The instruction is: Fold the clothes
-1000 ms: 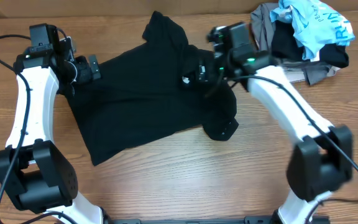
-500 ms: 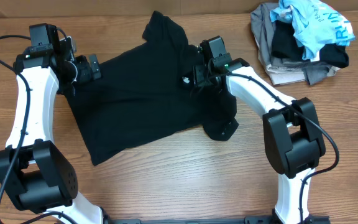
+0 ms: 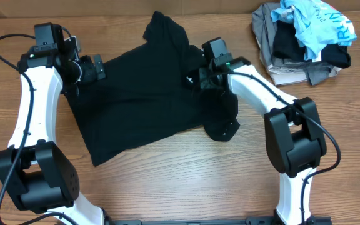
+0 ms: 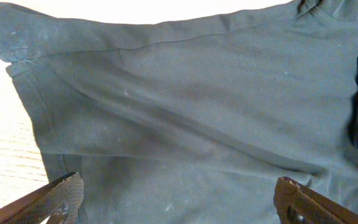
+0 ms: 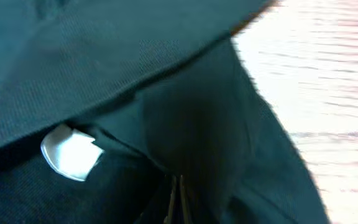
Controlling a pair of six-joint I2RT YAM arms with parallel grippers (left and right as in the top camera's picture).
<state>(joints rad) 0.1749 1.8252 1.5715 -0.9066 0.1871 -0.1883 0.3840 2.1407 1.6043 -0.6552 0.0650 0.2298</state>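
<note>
Inside right end effector (image 5: 174, 198), black T-shirt (image 5: 104, 56)

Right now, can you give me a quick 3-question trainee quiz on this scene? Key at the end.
1. True or false: the left fingers are shut on the black T-shirt.
2. Where on the table is the heap of clothes?
A. near left corner
B. far right corner
C. under the black T-shirt
3. Fill in: the right fingers are shut on a fold of the black T-shirt, beside a small white ____.

Key
1. False: the left fingers stand wide open over the black T-shirt.
2. B
3. tag
</note>
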